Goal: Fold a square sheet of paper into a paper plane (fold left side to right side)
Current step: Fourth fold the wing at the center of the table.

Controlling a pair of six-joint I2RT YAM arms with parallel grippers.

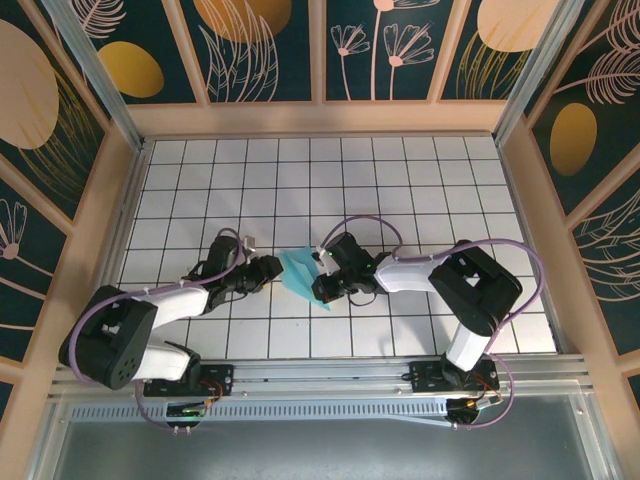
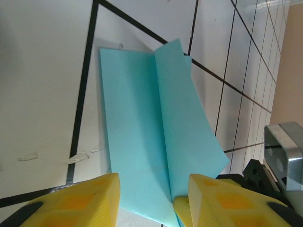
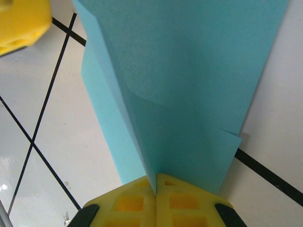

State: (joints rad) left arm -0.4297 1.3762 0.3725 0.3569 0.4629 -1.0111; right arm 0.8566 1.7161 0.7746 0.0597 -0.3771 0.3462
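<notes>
From above, the paper [image 1: 300,270] is seen on the white tiled worktop [image 1: 400,180], near its middle and between the two arms. It is partly folded and reached from both sides. The left pincer [image 1: 272,268] is set at its left edge and the right pincer [image 1: 320,285] at its right.

From the left wrist, one layer is seen lying flat on the tiles while a flap is raised along a centre crease and curls over. The left pincer is held half-wide astride the near end, with the crease just beside its right jaw and nothing clamped.

From the right wrist, the right pincer is seen closed on the paper, with the folded edge nipped between its pads and the sheet fanning away from them.

The paper is judged light, thin and limp. It is easily dented or torn, and likely to slide on the smooth tiles. It is best taken at an edge or on the crease, pinched gently, with the other side pressed down.
</notes>
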